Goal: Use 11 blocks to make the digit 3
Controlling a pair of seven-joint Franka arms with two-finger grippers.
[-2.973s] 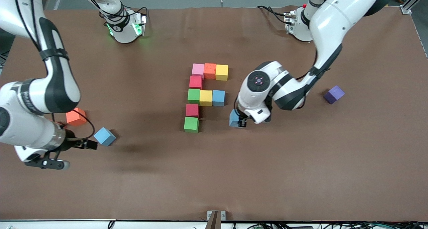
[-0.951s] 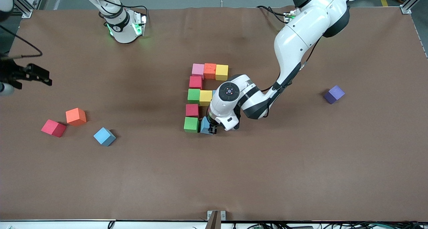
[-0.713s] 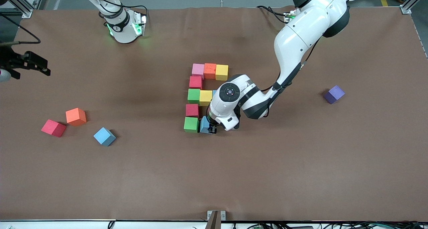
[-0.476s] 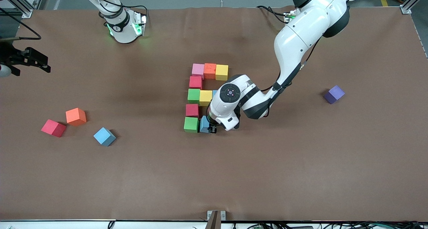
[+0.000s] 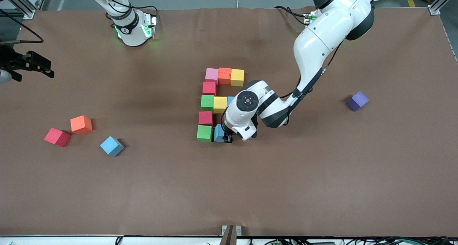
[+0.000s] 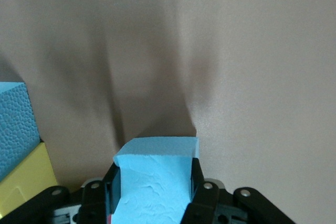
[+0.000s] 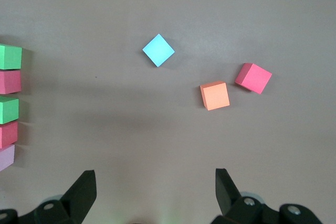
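The digit 3 figure stands mid-table: a pink, orange, yellow row, a red cube, a green, yellow, partly hidden blue row, a red cube and a green cube. My left gripper is shut on a blue cube right beside that green cube. The purple cube lies alone toward the left arm's end. My right gripper hangs open over the table's edge at the right arm's end.
Three loose cubes lie toward the right arm's end: orange, red and blue. The left arm's wrist and forearm hang over the figure's middle row.
The left gripper carried the blue cube across to beside the green cube and has held nearly still this last second. The right arm drew back from the loose cubes toward the table's edge.
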